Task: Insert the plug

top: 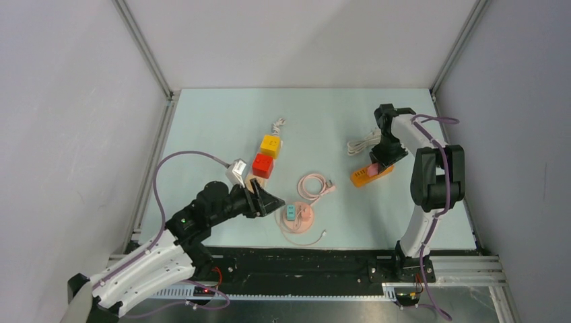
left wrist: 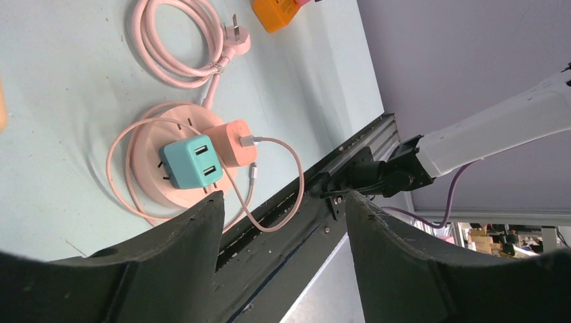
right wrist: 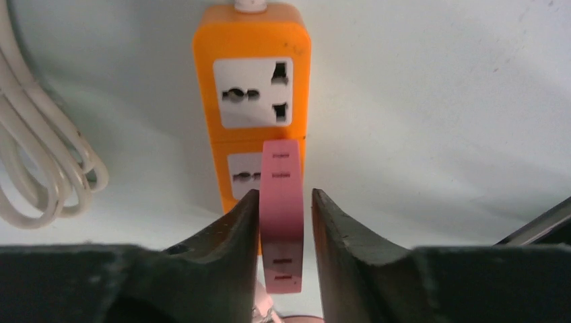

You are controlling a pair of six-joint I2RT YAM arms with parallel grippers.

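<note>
Right claw (right wrist: 284, 202) is opening around the pink plug (right wrist: 281, 175) — light, rigid, likely slick — over the orange strip (right wrist: 252, 40); left claw (left wrist: 283, 199) is spread.

The pink plug (right wrist: 281, 215) and the fingers (right wrist: 229, 252) hide most of the orange power strip's (right wrist: 250, 40) lower socket; the white cable (right wrist: 40, 168) runs off the left edge.

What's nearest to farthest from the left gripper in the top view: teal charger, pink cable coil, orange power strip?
1. Teal charger, just right of the left gripper.
2. Pink cable coil, farther right.
3. Orange power strip, far right.
</note>
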